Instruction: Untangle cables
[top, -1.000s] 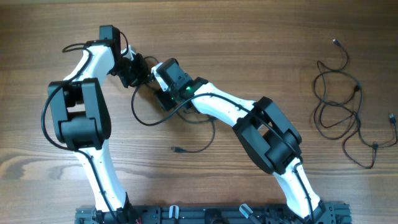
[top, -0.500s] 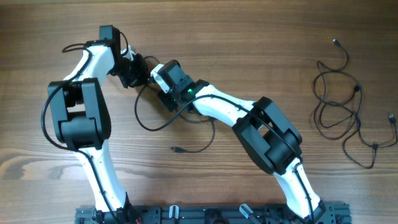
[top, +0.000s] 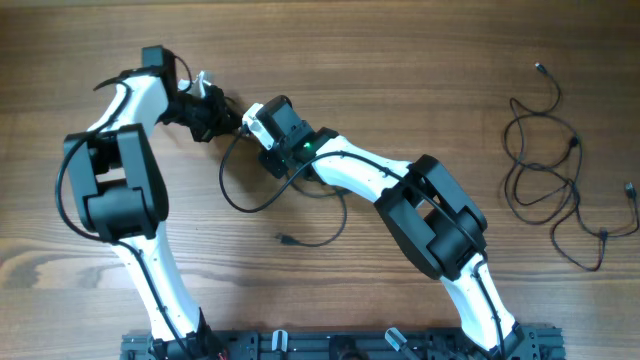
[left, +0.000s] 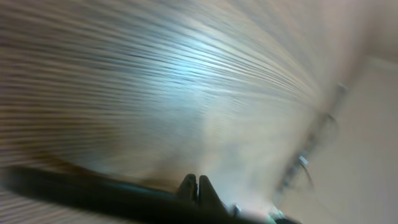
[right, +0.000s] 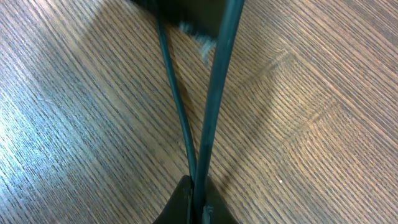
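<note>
On the left half of the table (top: 400, 40), the right gripper (right: 194, 194) pinches a looped cable (right: 214, 93) in closed fingertips. The left gripper (left: 196, 186), just beside it, is closed too, but blur hides any grip. The other cables (top: 546, 178) lie tangled by the right edge.

I'm seeing black cables (top: 548, 172) at three o'clock lying across the brown wood-grain table (top: 400, 50), arms (top: 350, 170) showing white and black.

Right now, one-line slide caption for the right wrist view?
Right gripper shut on a thin black cable, two strands running up over the wooden table.
</note>
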